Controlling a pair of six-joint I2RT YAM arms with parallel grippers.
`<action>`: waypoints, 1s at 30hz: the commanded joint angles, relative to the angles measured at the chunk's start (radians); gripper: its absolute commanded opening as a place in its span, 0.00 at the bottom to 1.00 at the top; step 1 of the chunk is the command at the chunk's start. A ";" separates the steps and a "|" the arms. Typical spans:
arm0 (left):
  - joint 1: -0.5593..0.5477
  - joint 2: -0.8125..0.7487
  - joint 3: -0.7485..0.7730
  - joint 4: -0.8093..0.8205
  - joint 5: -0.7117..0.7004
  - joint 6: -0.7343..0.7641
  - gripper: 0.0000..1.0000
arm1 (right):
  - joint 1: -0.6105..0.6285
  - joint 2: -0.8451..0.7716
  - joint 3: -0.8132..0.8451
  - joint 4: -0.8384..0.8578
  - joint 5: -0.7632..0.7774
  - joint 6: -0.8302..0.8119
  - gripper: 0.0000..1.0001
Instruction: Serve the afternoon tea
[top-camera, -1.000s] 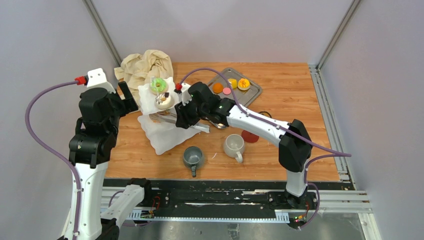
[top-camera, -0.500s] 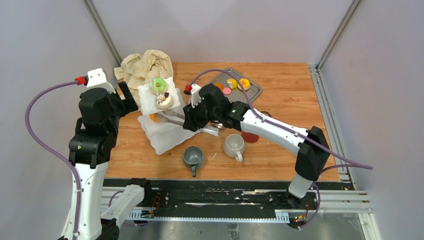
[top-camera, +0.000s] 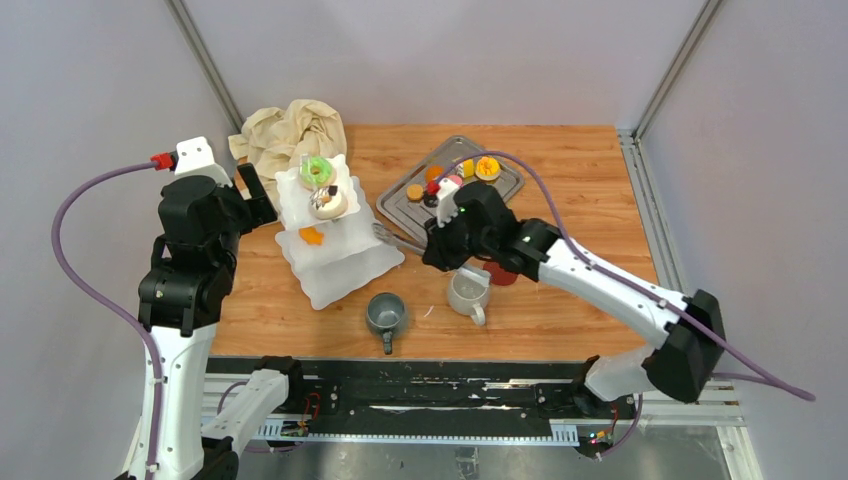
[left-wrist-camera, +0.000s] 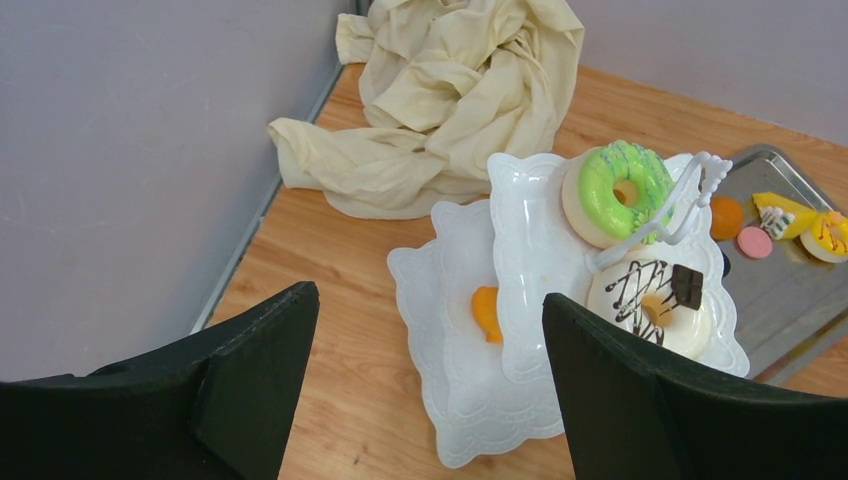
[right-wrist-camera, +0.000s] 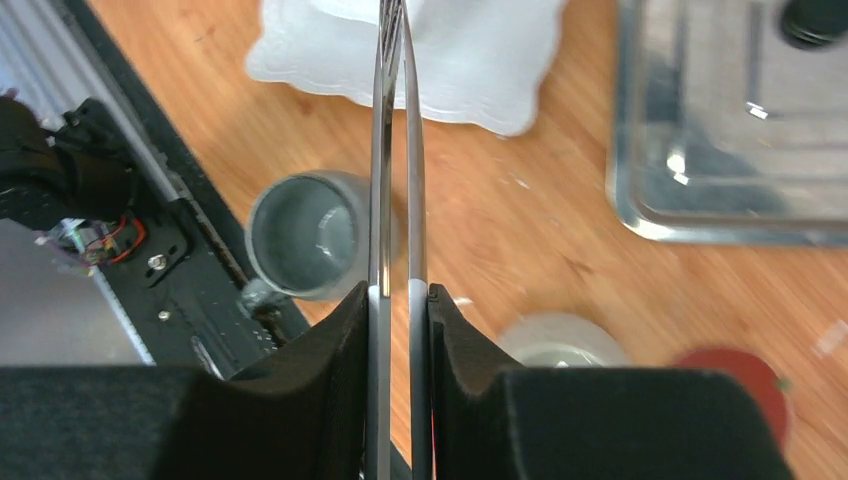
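The white three-tier stand (top-camera: 340, 262) stands at the left. Its top tier holds a green ring doughnut (top-camera: 317, 170) and a white chocolate-striped doughnut (top-camera: 327, 203). An orange pastry (top-camera: 311, 236) lies on a lower tier. My right gripper (top-camera: 434, 250) is shut on metal tongs (top-camera: 392, 237), whose empty tips sit just right of the stand. My left gripper (top-camera: 256, 196) is open and empty, left of the stand. The grey mug (top-camera: 385, 312) and the white mug (top-camera: 466, 290) stand at the front. In the left wrist view the stand (left-wrist-camera: 470, 400) lies between the open fingers.
A steel tray (top-camera: 500, 190) at the back holds orange (top-camera: 414, 192), yellow (top-camera: 466, 167) and pink (top-camera: 455, 183) pastries. A beige cloth (top-camera: 290, 130) lies at the back left. A red disc (top-camera: 500, 273) lies right of the white mug.
My right arm has drawn the tongs back to the right, out from the stand. The orange pastry now lies alone on a lower tier. The left arm has not moved.
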 joint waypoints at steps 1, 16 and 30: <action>-0.009 -0.010 -0.002 0.029 -0.006 0.008 0.87 | -0.117 -0.158 -0.057 -0.028 0.073 -0.019 0.20; -0.009 -0.005 0.007 0.028 -0.013 0.009 0.87 | -0.464 0.007 0.021 -0.097 0.182 -0.050 0.30; -0.009 0.007 0.015 0.024 -0.023 0.018 0.87 | -0.473 0.291 0.249 -0.095 0.292 -0.104 0.44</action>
